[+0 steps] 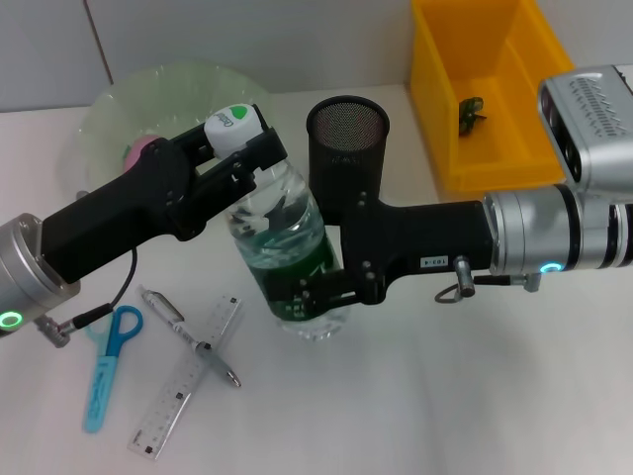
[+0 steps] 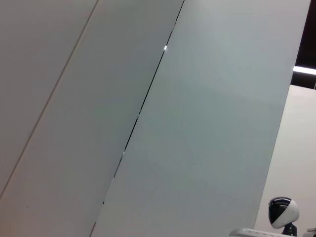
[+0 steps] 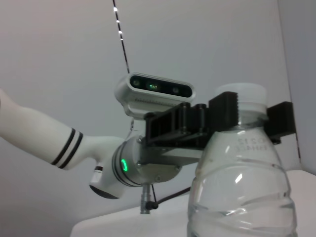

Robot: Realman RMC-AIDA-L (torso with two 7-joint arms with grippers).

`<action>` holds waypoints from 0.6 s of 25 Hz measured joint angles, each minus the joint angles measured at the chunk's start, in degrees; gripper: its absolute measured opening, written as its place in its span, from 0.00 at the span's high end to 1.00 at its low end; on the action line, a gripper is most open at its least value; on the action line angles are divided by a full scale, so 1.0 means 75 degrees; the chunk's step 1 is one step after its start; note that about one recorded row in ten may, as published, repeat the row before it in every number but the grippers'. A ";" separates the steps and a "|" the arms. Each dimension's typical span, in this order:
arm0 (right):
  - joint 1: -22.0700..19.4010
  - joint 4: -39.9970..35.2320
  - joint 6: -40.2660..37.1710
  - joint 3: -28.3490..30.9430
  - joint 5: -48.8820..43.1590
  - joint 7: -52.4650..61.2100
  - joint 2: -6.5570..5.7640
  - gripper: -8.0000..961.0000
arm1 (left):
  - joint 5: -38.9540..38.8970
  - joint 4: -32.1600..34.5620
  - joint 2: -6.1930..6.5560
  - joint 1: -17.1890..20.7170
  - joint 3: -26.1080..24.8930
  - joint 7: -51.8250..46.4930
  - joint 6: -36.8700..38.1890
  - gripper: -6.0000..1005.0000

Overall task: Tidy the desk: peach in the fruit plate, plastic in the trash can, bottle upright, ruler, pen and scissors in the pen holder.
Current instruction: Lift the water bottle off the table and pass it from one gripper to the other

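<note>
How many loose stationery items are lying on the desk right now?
3, all in front of the left arm: blue scissors, a silver pen, and a clear ruler crossing under the pen. More may hide beneath the arms.

White desk (image 1: pixel 475 396) below, smooth and evenly lit. Behind it, pale grey wall panels (image 2: pixel 207 123) split by thin dark seams. Past the panel edge, a cream wall (image 2: pixel 301 148) under a bright strip light (image 2: pixel 305 70).

Green logo, perhaps lettering, on cap (image 1: pixel 233 126).
</note>
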 joint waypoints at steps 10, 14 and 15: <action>-0.0117 -0.0436 0.0070 0.0000 -0.0069 0.0203 -0.0030 0.14 | 0.0021 0.0030 0.0044 0.0070 0.0003 0.0002 -0.0056 0.54; -0.0187 -0.0612 0.0096 0.0001 -0.0076 0.0298 -0.0034 0.14 | 0.0035 0.0053 0.0049 0.0080 0.0003 0.0002 -0.0123 0.54; -0.0187 -0.0612 0.0096 0.0001 -0.0076 0.0298 -0.0034 0.14 | 0.0035 0.0053 0.0049 0.0080 0.0003 0.0002 -0.0123 0.54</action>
